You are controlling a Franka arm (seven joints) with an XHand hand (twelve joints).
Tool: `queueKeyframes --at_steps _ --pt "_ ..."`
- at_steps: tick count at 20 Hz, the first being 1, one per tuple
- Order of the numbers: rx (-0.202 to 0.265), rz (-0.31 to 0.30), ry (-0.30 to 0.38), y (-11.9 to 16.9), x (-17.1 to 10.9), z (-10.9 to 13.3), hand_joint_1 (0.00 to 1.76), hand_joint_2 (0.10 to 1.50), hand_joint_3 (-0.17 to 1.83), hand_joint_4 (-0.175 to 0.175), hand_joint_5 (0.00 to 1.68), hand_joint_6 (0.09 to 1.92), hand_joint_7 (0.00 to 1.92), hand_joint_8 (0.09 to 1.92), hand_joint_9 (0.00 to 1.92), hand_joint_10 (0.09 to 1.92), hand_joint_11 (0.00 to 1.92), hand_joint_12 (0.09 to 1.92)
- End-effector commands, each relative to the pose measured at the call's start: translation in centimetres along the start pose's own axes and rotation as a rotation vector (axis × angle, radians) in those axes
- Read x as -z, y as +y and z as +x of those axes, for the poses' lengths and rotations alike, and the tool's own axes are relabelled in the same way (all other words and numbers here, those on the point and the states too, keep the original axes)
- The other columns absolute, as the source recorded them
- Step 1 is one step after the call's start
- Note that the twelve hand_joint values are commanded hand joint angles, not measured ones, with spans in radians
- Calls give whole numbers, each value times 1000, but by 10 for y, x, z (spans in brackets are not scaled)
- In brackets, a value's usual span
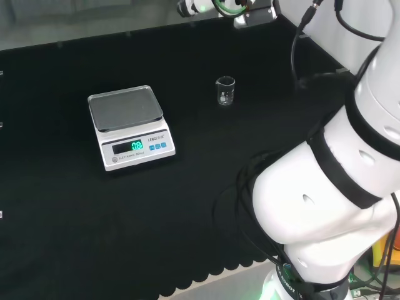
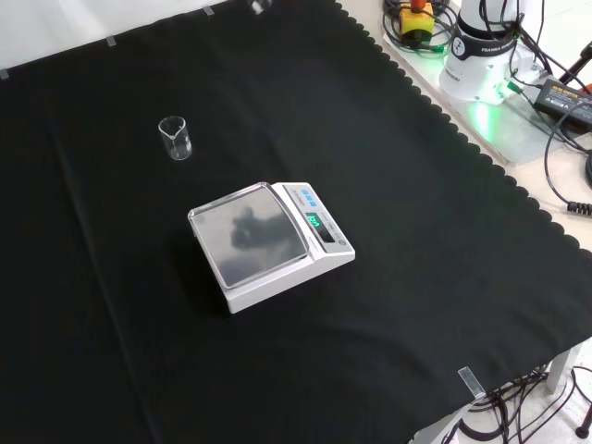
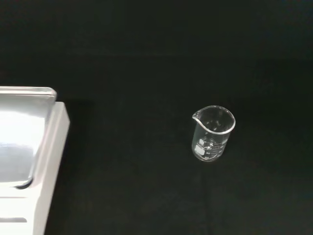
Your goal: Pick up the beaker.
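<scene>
Clear glass, small and upright, the beaker stands alone on the black cloth of the counter, apparently empty, its pouring lip plain from my wrist camera. In the head view it sits to the right of a white scale and well apart from it, so I have free room on every side. I cannot tell how my robot hand is set. To lift it well, I judge I should come down centred over the rim, spread wide, then curl round the wall below the lip, keeping it upright and not nudging it.
</scene>
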State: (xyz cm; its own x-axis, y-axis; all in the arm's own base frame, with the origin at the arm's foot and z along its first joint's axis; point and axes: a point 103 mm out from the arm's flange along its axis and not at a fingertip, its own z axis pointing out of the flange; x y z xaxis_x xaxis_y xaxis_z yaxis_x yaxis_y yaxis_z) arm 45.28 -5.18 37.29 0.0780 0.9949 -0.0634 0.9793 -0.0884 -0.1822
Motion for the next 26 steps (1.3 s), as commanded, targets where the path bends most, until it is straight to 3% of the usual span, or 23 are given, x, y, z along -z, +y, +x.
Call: queueKeyframes --at_steps 1,4,6,14,26 --pt "-43 -8 -11 50 -30 -26 121 795 161 -20 340 87 226 643 555 192 508 1333" --pt "-47 14 -7 70 -44 -35 125 801 137 -21 345 87 230 643 405 543 509 1337" --pt "-49 16 -14 84 -55 -40 127 802 132 -21 346 87 229 646 363 641 509 1340" --pt "-82 60 -2 122 -101 -65 157 785 120 -21 324 87 229 650 346 688 518 1341" --pt "-112 105 -4 146 -157 -81 159 766 102 -21 256 87 178 655 308 719 482 1370"
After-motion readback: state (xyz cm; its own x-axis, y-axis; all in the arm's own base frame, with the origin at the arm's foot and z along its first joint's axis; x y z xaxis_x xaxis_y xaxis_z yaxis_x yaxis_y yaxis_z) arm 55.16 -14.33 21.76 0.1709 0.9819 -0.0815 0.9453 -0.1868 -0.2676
